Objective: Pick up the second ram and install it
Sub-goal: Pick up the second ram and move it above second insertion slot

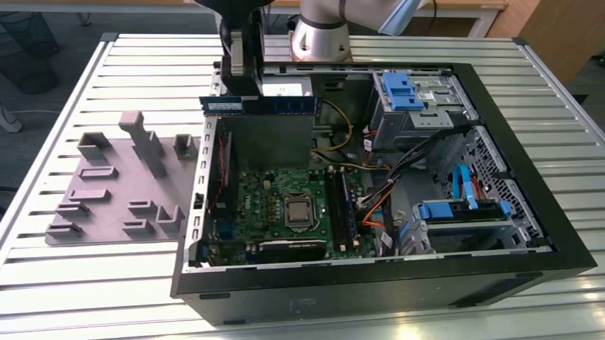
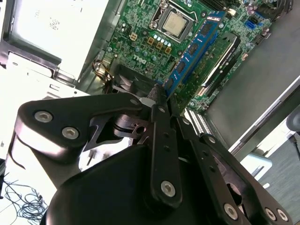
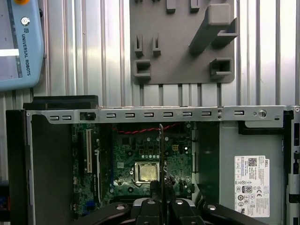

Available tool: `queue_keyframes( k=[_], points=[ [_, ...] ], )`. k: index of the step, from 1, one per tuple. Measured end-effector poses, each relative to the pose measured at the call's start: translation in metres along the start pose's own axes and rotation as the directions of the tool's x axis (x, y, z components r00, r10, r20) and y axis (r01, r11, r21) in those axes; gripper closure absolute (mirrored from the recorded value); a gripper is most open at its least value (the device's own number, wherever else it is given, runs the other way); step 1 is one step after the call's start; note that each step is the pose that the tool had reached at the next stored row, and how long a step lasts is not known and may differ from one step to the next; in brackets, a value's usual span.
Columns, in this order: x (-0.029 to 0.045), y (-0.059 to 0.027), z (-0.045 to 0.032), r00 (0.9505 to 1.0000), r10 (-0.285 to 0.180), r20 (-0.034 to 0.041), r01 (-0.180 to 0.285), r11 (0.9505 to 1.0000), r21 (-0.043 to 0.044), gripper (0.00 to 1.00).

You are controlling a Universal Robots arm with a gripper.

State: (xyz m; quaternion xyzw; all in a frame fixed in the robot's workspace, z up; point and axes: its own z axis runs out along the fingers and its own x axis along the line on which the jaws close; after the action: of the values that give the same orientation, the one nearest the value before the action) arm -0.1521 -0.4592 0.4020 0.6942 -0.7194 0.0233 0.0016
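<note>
Exterior view: claw [image 1: 248, 91] clamped on the second ram [image 1: 258, 105], held level and edge-down above the open PC case [image 1: 529, 234], over the green motherboard [image 1: 283, 202], well clear of it. Grey holder tray [image 1: 113, 191] lies on the slatted tabletop [image 1: 57, 283] just beside the case.

Second wrist view: claw [image 2: 158, 99] pinches the ram [image 2: 194, 47] near its middle; blue stick w/ black chips runs out over the motherboard [image 2: 136, 42].

First wrist view: ram [image 3: 161, 154] seen edge-on as a thin line betw. the fingers [image 3: 153, 188], over the CPU [image 3: 146, 172].
</note>
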Motion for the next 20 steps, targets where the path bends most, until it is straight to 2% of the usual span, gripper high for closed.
queue_keyframes(
  k=[20],
  points=[
    [-0.0007,-0.0173,0.0022,1.0000,0.000,-0.0001,0.000,1.0000,-0.0001,0.86]
  ],
)
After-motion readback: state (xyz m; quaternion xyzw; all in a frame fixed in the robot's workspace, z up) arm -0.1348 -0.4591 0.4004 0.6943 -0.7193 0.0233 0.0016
